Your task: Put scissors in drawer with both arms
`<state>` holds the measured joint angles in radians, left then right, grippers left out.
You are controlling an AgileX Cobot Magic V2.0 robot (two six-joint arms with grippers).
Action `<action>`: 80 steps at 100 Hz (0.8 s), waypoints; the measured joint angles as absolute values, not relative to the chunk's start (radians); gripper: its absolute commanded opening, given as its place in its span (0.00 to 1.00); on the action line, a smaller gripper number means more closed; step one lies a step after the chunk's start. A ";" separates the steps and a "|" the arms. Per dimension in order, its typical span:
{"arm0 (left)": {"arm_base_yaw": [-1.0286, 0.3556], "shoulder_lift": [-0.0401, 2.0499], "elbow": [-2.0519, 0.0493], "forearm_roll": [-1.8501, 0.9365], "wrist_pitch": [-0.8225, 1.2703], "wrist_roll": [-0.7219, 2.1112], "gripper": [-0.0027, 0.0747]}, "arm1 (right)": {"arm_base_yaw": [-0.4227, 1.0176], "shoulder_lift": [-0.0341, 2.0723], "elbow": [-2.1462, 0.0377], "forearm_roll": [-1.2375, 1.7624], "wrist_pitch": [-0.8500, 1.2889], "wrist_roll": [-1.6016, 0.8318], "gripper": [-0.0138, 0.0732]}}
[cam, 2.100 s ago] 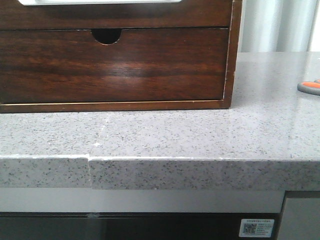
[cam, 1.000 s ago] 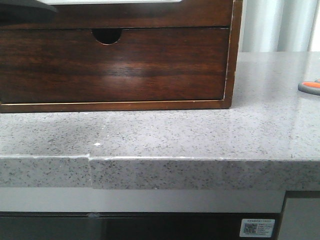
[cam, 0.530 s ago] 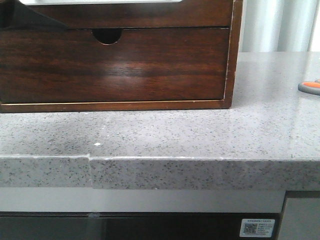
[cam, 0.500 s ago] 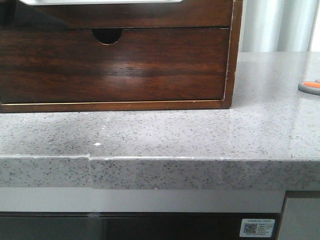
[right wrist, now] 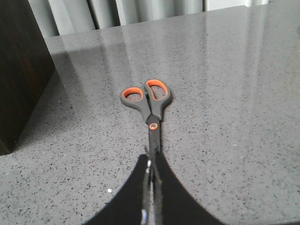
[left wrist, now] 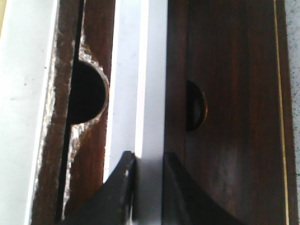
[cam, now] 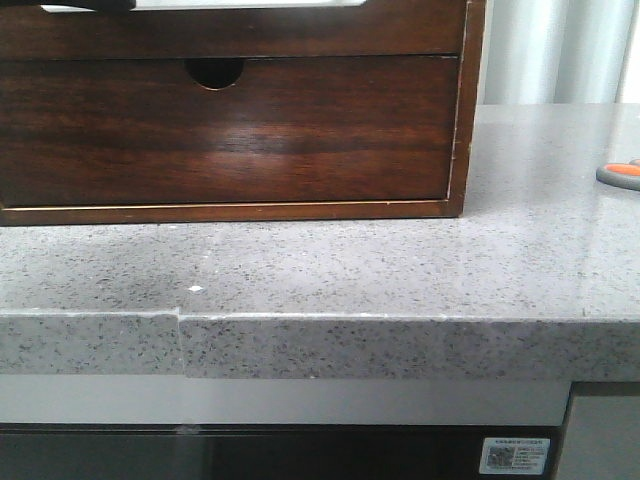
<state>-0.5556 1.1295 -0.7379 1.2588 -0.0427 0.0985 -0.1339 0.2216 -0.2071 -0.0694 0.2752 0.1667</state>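
Observation:
The scissors (right wrist: pixel 149 105), grey handles lined in orange, lie flat on the grey counter; only a handle loop shows at the right edge of the front view (cam: pixel 621 173). My right gripper (right wrist: pixel 152 161) is shut on the scissors' blades, handles pointing away from it. The drawer (cam: pixel 250 35) has a plain dark wood front with a pale strip along its top (left wrist: pixel 150 93). My left gripper (left wrist: pixel 149 161) straddles that strip with both fingers against it. In the front view the left gripper (cam: pixel 88 5) is only a dark sliver at the top left.
The wooden cabinet (cam: pixel 462 120) stands at the back left of the speckled counter (cam: pixel 400 270). Its lower drawer (cam: pixel 230 130) has a semicircular finger notch. The cabinet's dark side (right wrist: pixel 18 70) is beside the scissors. A counter seam (cam: pixel 180 320) runs at the front left.
The dark shape of my left gripper at the front view's top left dipped over the cabinet front, then rose until only a sliver shows. The scissors have not moved.

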 measured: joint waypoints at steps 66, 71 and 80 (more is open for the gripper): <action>-0.724 0.856 -0.529 1.232 0.007 0.100 0.01 | -0.115 0.222 -0.207 -0.069 0.274 0.167 0.09; -0.733 0.842 -0.519 1.232 0.011 0.100 0.01 | -0.115 0.222 -0.207 -0.069 0.274 0.167 0.09; -0.739 0.828 -0.510 1.232 0.013 0.100 0.01 | -0.115 0.222 -0.207 -0.069 0.274 0.167 0.09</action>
<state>-0.7389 0.8282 -0.5101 1.2322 0.0134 0.1003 -0.1152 0.2216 -0.2071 -0.0694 0.2736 0.1667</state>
